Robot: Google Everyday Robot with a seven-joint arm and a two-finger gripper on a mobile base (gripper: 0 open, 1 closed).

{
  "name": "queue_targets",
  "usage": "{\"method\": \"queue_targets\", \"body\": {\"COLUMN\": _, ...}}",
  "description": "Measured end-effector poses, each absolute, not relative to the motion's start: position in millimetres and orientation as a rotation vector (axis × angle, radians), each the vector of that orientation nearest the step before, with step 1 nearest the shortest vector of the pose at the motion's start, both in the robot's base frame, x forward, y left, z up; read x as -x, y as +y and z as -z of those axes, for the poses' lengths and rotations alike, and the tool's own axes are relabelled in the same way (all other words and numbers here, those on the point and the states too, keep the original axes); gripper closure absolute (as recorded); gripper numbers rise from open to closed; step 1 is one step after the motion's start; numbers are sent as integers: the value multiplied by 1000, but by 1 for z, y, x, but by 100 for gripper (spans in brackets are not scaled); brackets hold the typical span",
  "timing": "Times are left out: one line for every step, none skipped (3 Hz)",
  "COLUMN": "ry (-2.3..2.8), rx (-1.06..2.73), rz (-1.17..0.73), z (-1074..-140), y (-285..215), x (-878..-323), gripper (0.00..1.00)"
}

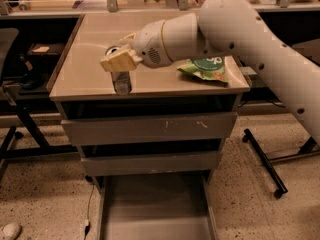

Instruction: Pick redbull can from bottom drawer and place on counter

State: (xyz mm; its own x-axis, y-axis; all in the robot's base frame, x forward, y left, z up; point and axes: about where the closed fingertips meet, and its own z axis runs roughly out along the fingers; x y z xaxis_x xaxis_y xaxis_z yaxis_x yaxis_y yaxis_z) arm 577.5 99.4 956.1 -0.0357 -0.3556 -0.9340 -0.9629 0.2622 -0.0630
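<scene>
Your gripper (119,57) hangs over the front-left part of the counter (84,70), its tan fingers (117,63) pinching the redbull can (122,83) upright near the front edge. You cannot tell whether the can's base touches the top. A green snack bag (205,69) lies to its right. The bottom drawer (155,206) stands open below.

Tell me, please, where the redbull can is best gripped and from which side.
Grip the redbull can across its slim round sidewall, near the top, coming level from the green bag's side. It is roughly upright at the counter's front edge, so its sides are open. The gripper holds it there.
</scene>
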Motion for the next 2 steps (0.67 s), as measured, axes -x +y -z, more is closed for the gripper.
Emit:
{"method": "queue_targets", "body": {"ry": 1559, "rx": 1286, "rz": -811, "z": -972, "y": 100, "x": -611, "gripper": 100}}
{"method": "queue_targets", "body": {"ry": 1561, "rx": 1325, "rz": -909, "z": -964, "y": 118, "x": -647, "gripper": 100}}
